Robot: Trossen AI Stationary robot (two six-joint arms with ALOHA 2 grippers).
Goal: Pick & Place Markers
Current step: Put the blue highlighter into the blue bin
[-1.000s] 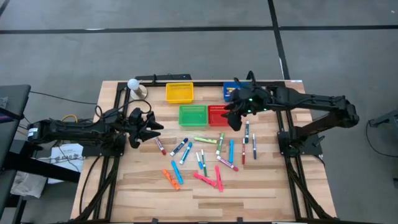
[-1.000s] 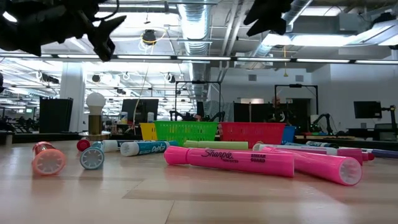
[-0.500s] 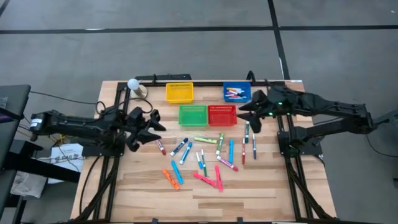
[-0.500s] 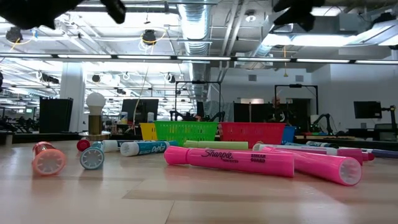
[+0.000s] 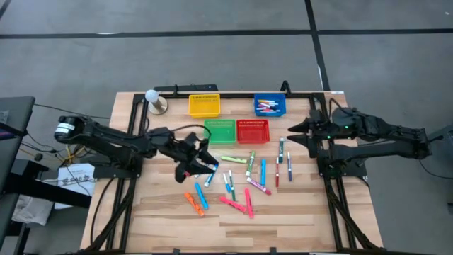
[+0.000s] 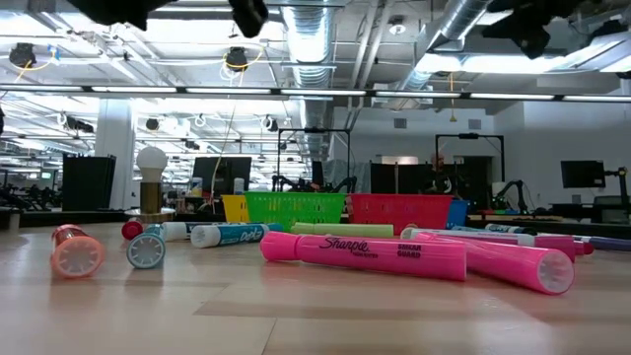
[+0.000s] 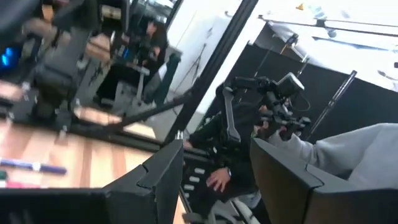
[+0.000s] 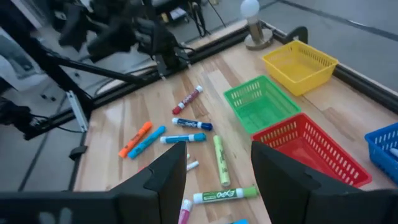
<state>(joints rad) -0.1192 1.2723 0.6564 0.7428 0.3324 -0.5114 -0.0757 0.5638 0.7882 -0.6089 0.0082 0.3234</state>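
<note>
Several markers (image 5: pixel 237 178) in pink, orange, blue, green and red lie flat and scattered on the wooden table (image 5: pixel 304 212); the low view shows a pink one (image 6: pixel 365 254) close up. My left gripper (image 5: pixel 209 161) hovers open over the left part of the scatter, nothing between its fingers (image 7: pixel 163 177). My right gripper (image 5: pixel 289 132) hangs open near the table's right side, above and right of the markers, holding nothing (image 8: pixel 217 186). A few more markers lie in the blue basket (image 5: pixel 270 106).
Yellow (image 5: pixel 204 105), green (image 5: pixel 219 131) and red (image 5: pixel 253 131) mesh baskets stand at the back. A small lamp with a white bulb (image 5: pixel 153 97) stands at the back left. A black rail (image 5: pixel 233 94) runs along the far edge. A person's grey sleeve (image 7: pixel 348 162) shows beyond the table.
My left gripper has swung from the table's left side toward its middle and risen a little, ending over the markers. My right gripper has drawn back from above the red basket toward the table's right edge. Both stayed open; no marker has moved.
</note>
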